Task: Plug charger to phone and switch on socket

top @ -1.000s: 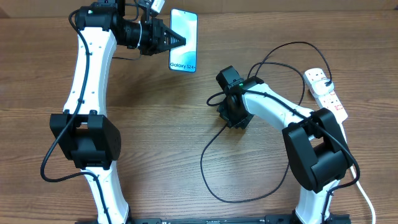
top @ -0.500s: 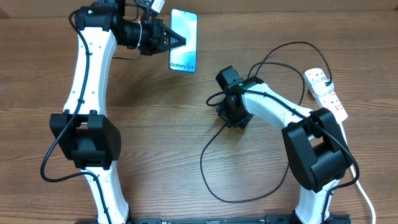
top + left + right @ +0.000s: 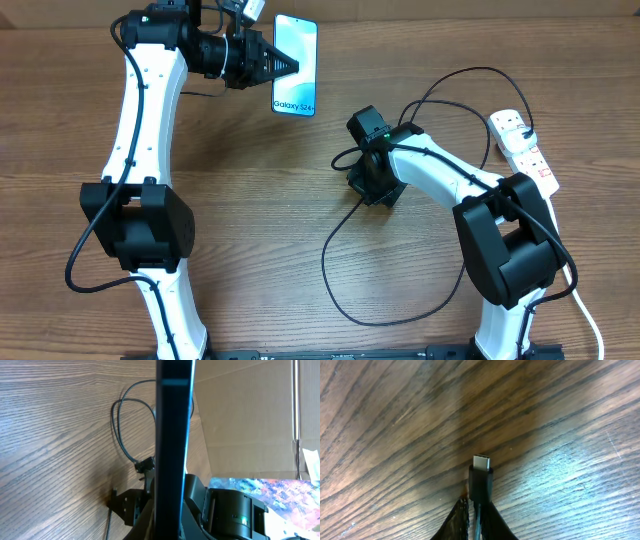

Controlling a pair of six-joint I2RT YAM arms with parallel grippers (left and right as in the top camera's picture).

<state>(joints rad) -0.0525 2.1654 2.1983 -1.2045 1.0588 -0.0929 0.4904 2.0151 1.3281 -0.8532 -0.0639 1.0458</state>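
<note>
Step in hand: picking up the charger's connector end, as I read it. Right gripper was down on the table mid-workspace, fingers pinched on the cable just behind the USB-C connector. The tip lay flat on the wood, pointing away from the wrist cam. The rest of the cable looped loose toward the near edge and back toward the socket at far right. I couldn't tell whether the plug was seated or which way the switches sat.

Left gripper was clamped on the phone at the far side, well apart from the connector. Wrist cam showed the phone edge-on between the fingers.

Next move, my call: lift the tip, line it up with the phone's port, then push straight in. That needs fine alignment, and slack in the loops shouldn't snag. The socket switch comes after that.

Writing: "Galaxy S24+" in dark letters along the phone's near end. Socket label was red but too small to read.
</note>
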